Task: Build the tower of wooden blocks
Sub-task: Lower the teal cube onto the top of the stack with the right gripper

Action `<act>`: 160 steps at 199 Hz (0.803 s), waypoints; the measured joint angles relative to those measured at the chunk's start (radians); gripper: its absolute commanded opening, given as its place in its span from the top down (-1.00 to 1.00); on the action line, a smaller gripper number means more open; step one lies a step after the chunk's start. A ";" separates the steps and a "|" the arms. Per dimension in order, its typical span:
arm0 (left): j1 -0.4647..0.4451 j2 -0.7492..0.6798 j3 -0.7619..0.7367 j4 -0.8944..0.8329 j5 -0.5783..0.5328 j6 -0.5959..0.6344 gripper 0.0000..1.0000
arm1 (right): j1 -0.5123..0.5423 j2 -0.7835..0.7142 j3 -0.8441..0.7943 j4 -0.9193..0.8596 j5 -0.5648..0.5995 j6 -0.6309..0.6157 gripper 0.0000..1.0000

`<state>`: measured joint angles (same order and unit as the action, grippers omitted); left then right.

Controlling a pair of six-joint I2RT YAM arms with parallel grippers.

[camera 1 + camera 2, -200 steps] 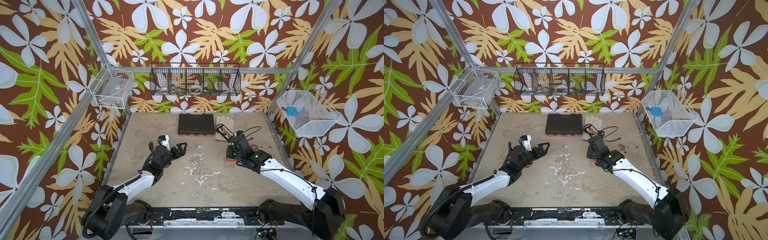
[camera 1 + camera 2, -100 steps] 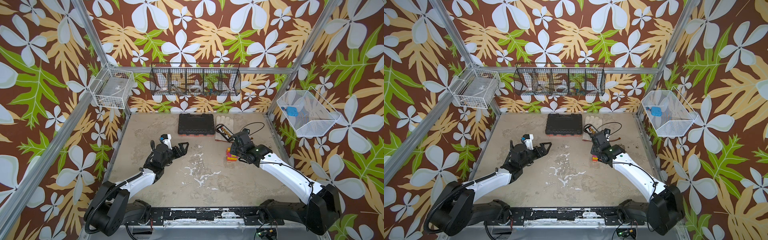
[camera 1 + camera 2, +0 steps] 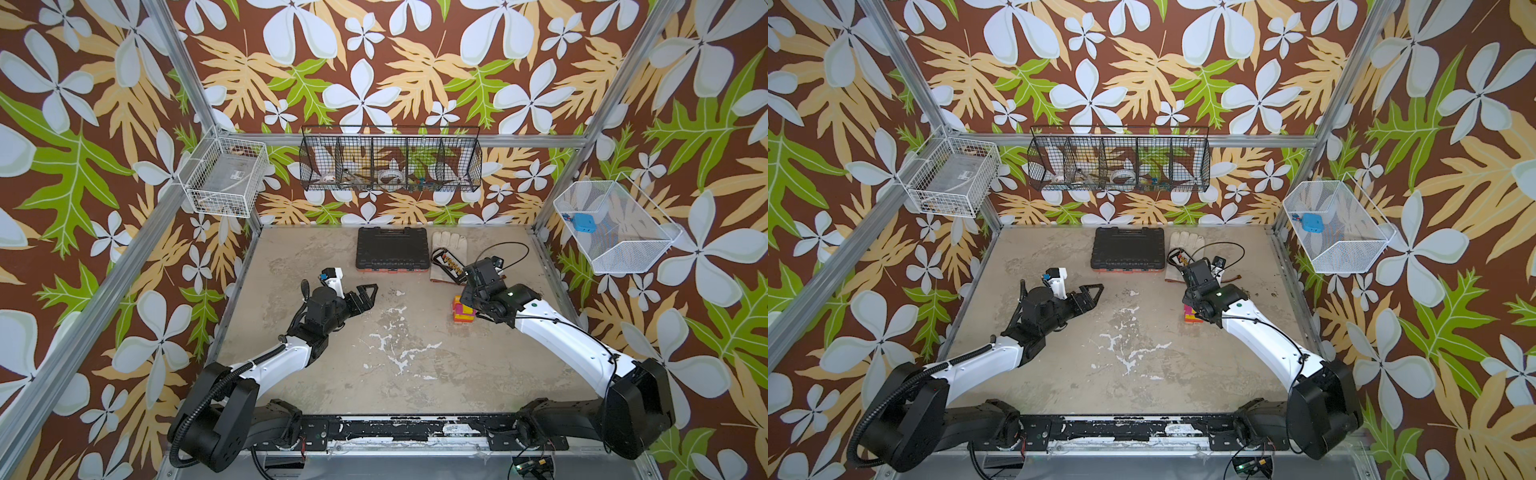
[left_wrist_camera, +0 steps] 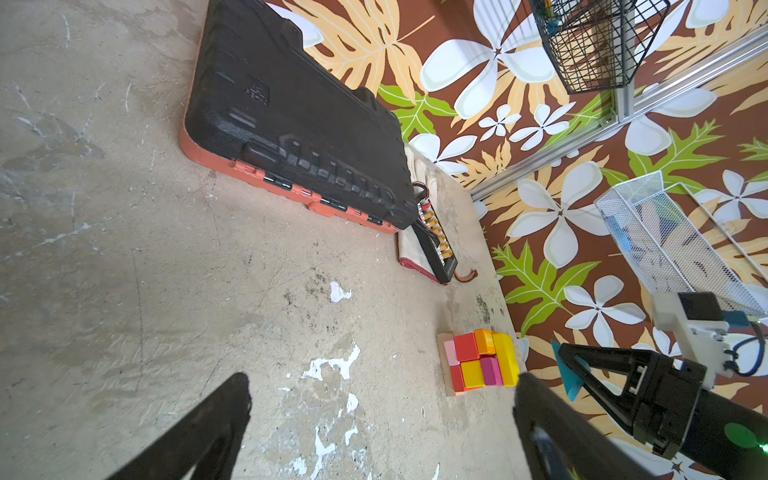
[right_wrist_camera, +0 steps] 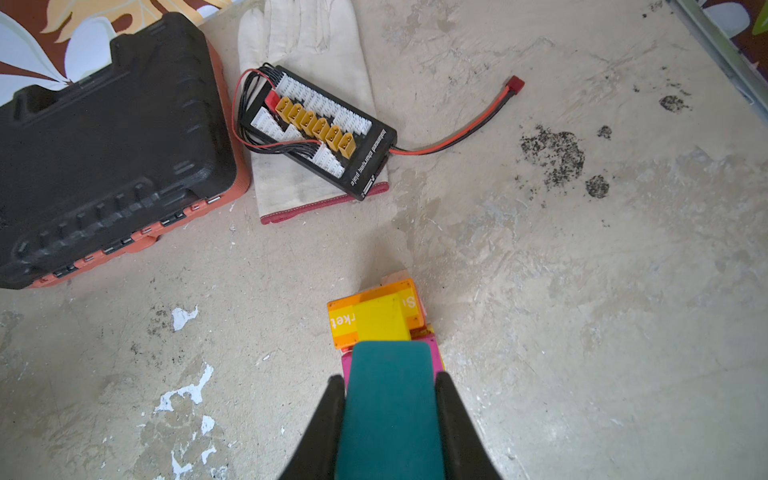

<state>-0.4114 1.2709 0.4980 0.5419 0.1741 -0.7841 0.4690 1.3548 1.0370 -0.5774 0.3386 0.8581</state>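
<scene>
Right wrist view: right gripper [image 5: 390,378] pinches a teal block [image 5: 388,415] above the tower [image 5: 374,320], three o'clock on the table [image 5: 582,291]; left gripper [image 4: 382,377] spread.

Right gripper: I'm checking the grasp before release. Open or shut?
Shut on the teal block: in the right wrist view, the fingers press against both its sides.

Tool case [image 3: 392,248] at table [image 3: 395,374] back edge, centre. Glove [image 3: 445,241] just right of it, connector board [image 3: 451,262] on glove. Block tower [image 3: 463,312] before glove, right half, apart from right edge.
</scene>
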 measured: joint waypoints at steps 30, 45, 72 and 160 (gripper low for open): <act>0.000 0.000 0.002 -0.001 0.000 0.003 -0.99 | -0.003 0.039 0.005 0.010 -0.023 0.000 1.00; 0.000 0.000 0.004 -0.006 0.000 0.003 -0.99 | -0.003 0.051 -0.001 0.015 -0.030 -0.003 1.00; 0.000 0.001 0.006 -0.008 0.000 0.003 -0.99 | -0.002 0.055 -0.017 0.027 -0.037 -0.030 1.00; 0.000 0.015 0.013 -0.014 0.000 0.003 -0.99 | -0.032 0.136 0.012 0.070 -0.084 -0.291 1.00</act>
<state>-0.4114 1.2858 0.5114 0.5274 0.1741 -0.7807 0.4374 1.4906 1.0492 -0.5072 0.2546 0.5674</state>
